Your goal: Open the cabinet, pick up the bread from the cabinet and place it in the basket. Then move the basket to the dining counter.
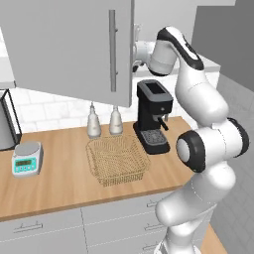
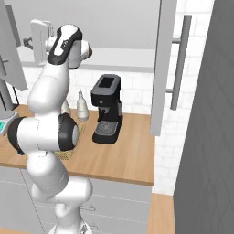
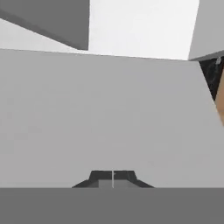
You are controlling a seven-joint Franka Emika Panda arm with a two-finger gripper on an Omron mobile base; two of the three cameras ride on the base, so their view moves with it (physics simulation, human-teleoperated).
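Pressing in behind the swung-open cabinet door, the gripper has its tips pinched together on nothing, facing a blank grey panel. No bread sighted from here. Basket waits on the counter below, around six o'clock of the hand.

The cabinet is rendered in flat light grey, with a darker grey bar handle. The basket is shown as tan open woven mesh. The coffee machine is coloured black. Light wood grain is seen on the desk, white tiling on the wall. The scale is teal and grey, and both bottles are pale grey.
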